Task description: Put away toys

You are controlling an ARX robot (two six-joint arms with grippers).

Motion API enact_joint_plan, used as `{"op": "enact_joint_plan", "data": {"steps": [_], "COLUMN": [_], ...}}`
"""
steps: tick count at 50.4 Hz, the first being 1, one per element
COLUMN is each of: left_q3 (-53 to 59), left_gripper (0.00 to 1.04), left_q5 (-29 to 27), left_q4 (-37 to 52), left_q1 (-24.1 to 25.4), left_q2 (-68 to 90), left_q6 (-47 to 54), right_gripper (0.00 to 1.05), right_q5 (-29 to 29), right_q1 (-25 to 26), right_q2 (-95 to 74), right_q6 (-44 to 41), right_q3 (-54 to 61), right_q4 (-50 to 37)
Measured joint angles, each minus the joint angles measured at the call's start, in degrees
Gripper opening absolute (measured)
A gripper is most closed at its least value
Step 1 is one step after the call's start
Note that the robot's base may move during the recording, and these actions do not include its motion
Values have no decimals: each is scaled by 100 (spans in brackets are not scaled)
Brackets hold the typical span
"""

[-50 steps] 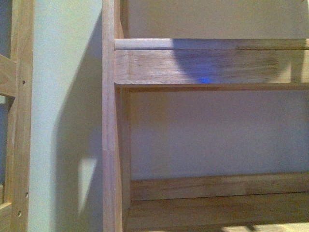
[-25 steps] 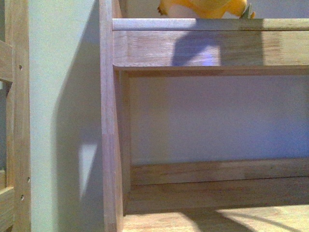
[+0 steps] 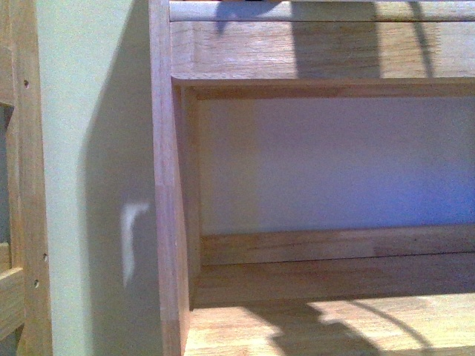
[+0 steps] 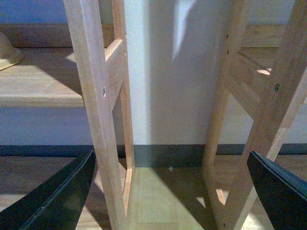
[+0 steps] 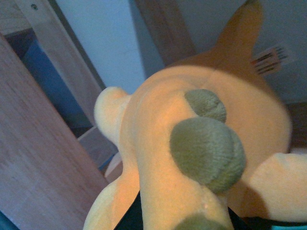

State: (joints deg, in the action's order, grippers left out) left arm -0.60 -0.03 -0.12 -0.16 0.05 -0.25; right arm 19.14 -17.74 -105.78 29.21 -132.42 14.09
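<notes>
- The wooden shelf unit (image 3: 312,52) fills the front view: a thick shelf board runs across the upper part of the frame, a side post (image 3: 165,222) stands left of centre, and a lower shelf (image 3: 334,326) lies along the bottom edge with arm-like shadows across it. No arm and no toy show in this view.
- A pale wall (image 3: 96,148) takes up the left third of the front view, with another wooden frame at the far left edge.
- The plush toy (image 5: 192,158) fills most of the right wrist view, orange-yellow with two rounded brownish patches at centre and a paper tag (image 5: 269,58) in the upper right. It sits right against the camera, with shelf wood at the left of the frame.
- The right gripper is almost hidden; only dark bits show at the bottom edge under the plush, so I cannot tell whether it is clamped on the toy.
- The left gripper (image 4: 168,191) hangs spread wide and empty, its dark fingers (image 4: 53,196) at the bottom corners of the left wrist view, facing two wooden ladder frames and the wall.
- Handling, as I judge it: the toy looks light, soft and squashy, not fragile and not slippery. A stubby limb (image 5: 112,112) or a pinch of the body gives the surest hold; the tag would tear.
</notes>
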Motion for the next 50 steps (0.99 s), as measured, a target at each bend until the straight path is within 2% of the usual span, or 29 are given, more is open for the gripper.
{"op": "enact_joint_plan", "data": {"steps": [10,22,27,50], "left_q3": [0,0,0,0], "left_gripper": [98,98,98,98], "left_q5": [0,0,0,0], "left_q4": [0,0,0,0], "left_q1": [0,0,0,0], "left_q2": [0,0,0,0], "left_q6": [2,0,0,2], "right_gripper": [7,8,28,85], "right_q5": [2,39,116,192], "right_q1": [-273,-166,-39,275], "right_q2": [-144,-153,-101,306], "right_q6": [584,750,752,894], "right_q3": [-111,-31,190,754], "right_q4": [-197,-339,-461,-758]}}
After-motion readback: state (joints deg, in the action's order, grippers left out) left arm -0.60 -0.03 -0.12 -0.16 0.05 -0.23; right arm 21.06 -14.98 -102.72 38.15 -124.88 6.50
